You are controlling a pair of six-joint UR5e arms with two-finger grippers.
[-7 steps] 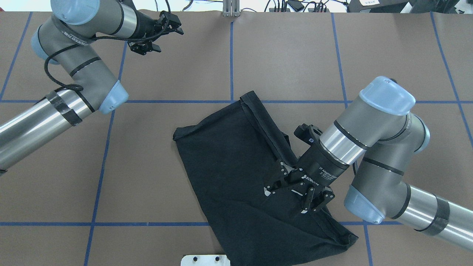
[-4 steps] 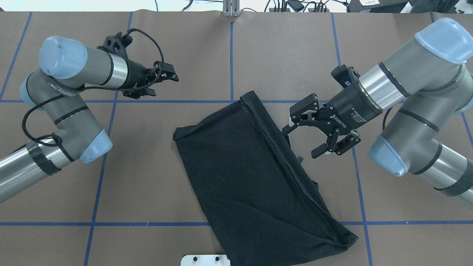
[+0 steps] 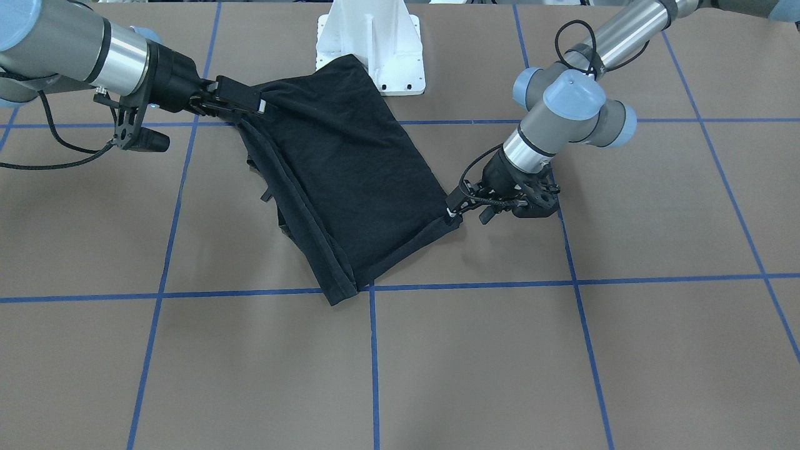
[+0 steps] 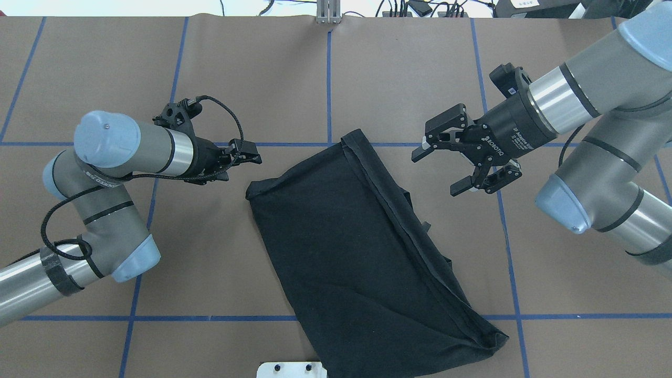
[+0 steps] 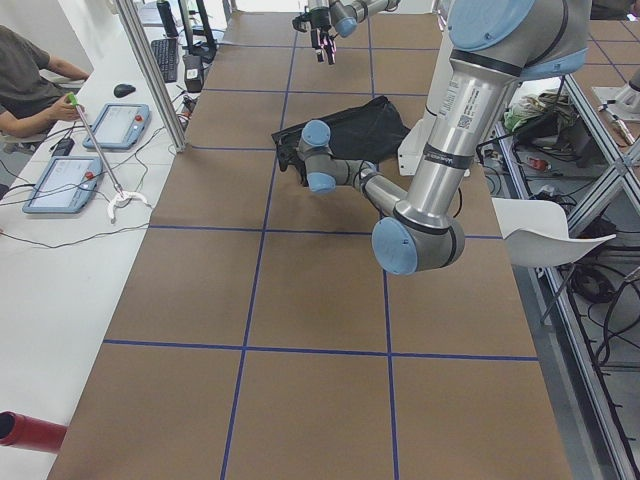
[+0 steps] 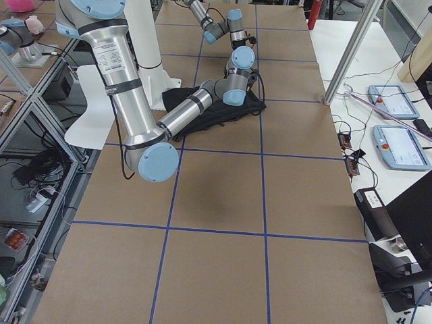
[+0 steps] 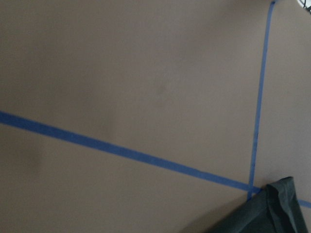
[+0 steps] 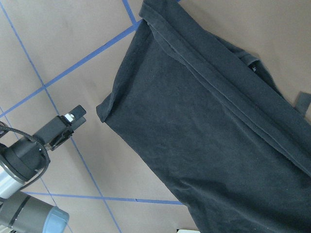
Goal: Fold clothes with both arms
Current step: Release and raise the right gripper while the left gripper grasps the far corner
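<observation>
The black T-shirt lies folded into a slanted oblong in the middle of the table, plain side up, with no graphic showing. It also appears as a shirt from the front and fills the right wrist view. My left gripper hangs low just left of the shirt's far-left corner, a small gap away, and its fingers look open and empty. The right wrist view shows that left gripper beside the same corner. My right gripper hovers wide open to the right of the shirt, clear of the cloth.
Blue tape lines divide the brown table cover into squares. The white pedestal base stands at the shirt's near end, on the robot's side. A person sits at a side desk with tablets beyond the table's long edge.
My right gripper has let go of the shirt's lower right part and risen back to the far right, open. The left arm swung from the far-left corner down to the shirt's left corner.
</observation>
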